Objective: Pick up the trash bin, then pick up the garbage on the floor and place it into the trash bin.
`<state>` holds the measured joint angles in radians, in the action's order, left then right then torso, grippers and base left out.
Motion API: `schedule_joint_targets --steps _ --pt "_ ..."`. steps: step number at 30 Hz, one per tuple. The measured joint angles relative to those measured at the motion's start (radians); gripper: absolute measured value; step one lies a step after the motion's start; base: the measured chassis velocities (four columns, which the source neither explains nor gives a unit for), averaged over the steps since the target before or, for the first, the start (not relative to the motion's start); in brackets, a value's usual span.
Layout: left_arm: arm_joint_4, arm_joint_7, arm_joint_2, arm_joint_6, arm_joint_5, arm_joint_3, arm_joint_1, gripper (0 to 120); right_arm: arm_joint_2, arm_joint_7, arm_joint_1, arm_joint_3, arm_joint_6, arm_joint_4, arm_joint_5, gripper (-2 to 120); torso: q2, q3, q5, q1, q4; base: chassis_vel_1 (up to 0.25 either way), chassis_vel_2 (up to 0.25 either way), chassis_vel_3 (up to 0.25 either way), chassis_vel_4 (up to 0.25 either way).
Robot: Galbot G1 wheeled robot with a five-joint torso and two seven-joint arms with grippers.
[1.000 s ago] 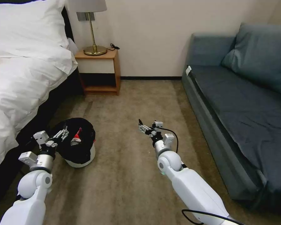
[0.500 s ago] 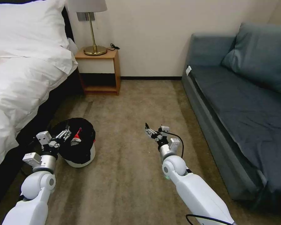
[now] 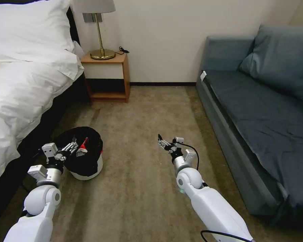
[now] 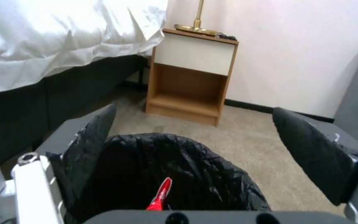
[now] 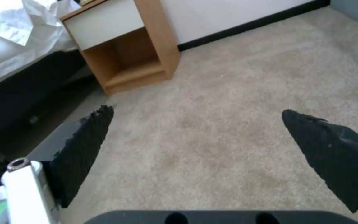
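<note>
One trash bin (image 3: 87,161) just beside spread left gripper (image 3: 74,148).

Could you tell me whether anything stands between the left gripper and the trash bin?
Nothing visible does. The left gripper hangs open right at the trash bin's near rim, black liner directly between its fingers in the wrist view.

White-sheeted bed (image 3: 20,87) at nine o'clock, wooden nightstand (image 3: 107,77) with brass lamp (image 3: 99,33) at eleven, blue-grey sofa (image 3: 259,111) at three.
</note>
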<state>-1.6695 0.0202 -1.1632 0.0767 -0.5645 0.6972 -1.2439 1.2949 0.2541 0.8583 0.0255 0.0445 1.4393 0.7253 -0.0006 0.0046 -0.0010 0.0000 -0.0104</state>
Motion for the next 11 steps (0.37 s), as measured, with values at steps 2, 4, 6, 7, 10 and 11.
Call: schedule_joint_targets --steps 2,4,6,7,10,11 --pt "0.0 0.0 0.0 0.0 0.0 0.0 0.0 100 0.0 0.0 0.0 0.0 0.0 0.0 0.0 100 0.0 0.0 0.0 0.0 0.0 0.0 0.0 0.0 0.0" --pt "0.0 0.0 0.0 0.0 0.0 0.0 0.0 100 0.0 0.0 -0.001 0.0 0.0 0.0 0.0 100 0.0 0.0 0.0 0.0 0.0 0.0 0.0 0.0 0.0" --pt "0.0 0.0 0.0 0.0 -0.001 0.0 0.0 100 0.0 -0.001 -0.001 0.0 0.0 0.0 0.0 100 0.0 0.0 0.0 0.0 0.0 0.0 0.0 0.0 0.0" --pt "0.0 0.0 0.0 0.0 -0.001 0.0 0.0 100 0.0 -0.001 -0.001 0.0 0.0 0.0 0.0 100 0.0 0.0 0.0 0.0 0.0 0.0 0.0 0.0 0.0" --pt "0.001 0.0 -0.001 0.0 -0.001 0.0 0.001 100 0.0 -0.001 -0.001 0.0 0.0 0.001 0.0 100 0.0 0.0 0.0 0.0 0.0 0.0 0.0 0.0 0.0" --pt "0.001 0.0 -0.001 0.0 -0.001 0.0 0.001 100 0.0 -0.001 -0.001 0.0 0.0 0.001 0.0 100 0.0 0.0 0.0 0.0 0.0 0.0 0.0 0.0 0.0"
